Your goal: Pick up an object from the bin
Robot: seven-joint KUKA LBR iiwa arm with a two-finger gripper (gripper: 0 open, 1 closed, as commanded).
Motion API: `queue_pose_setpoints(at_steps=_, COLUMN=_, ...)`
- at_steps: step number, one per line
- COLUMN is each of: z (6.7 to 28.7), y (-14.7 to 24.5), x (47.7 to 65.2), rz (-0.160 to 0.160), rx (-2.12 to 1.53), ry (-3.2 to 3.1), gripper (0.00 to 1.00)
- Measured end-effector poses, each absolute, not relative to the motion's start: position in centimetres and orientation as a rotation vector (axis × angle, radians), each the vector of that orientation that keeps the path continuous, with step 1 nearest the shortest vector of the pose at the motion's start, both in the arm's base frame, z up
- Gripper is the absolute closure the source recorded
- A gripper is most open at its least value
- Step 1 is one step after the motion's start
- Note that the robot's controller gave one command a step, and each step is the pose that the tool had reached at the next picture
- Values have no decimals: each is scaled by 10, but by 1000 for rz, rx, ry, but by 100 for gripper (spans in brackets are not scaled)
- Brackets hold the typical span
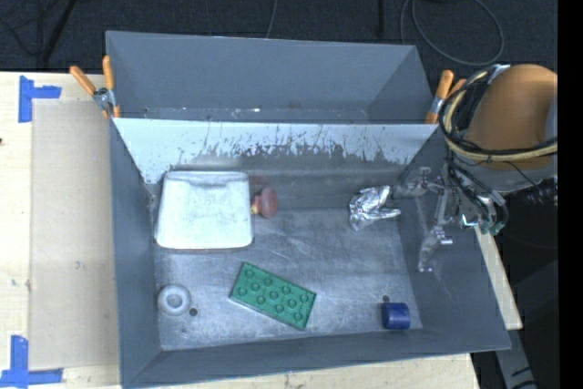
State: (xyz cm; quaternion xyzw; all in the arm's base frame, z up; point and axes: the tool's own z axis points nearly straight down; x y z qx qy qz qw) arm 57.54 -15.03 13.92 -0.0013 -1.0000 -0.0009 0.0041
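My gripper (434, 241) hangs over the right side of the bin, close to the right wall. A crumpled ball of silver foil (372, 207) lies just to its left, apart from it. A small dark blue cap-like piece (395, 315) sits on the floor below the gripper, near the front right corner.
A green studded flat plate (271, 294) lies at the front middle. A white rectangular tub (205, 210) rests at the left, with a small pinkish-brown lump (266, 202) at its right edge. A pale ring (174, 299) sits in the front left corner.
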Motion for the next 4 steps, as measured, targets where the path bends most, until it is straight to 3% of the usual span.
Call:
queue_pose_setpoints(at_steps=1, z=148, y=-91, x=476, rz=-6, rx=192, ry=-3128, gripper=0)
queue_pose_setpoints(at_steps=2, z=73, y=5, x=495, rz=4, rx=417, ry=-3140, gripper=0)
queue_pose_setpoints(at_steps=3, z=76, y=63, x=487, rz=5, rx=558, ry=-3136, gripper=0)
queue_pose_setpoints(at_steps=4, z=76, y=63, x=483, rz=0, rx=554, ry=-3120, gripper=100)
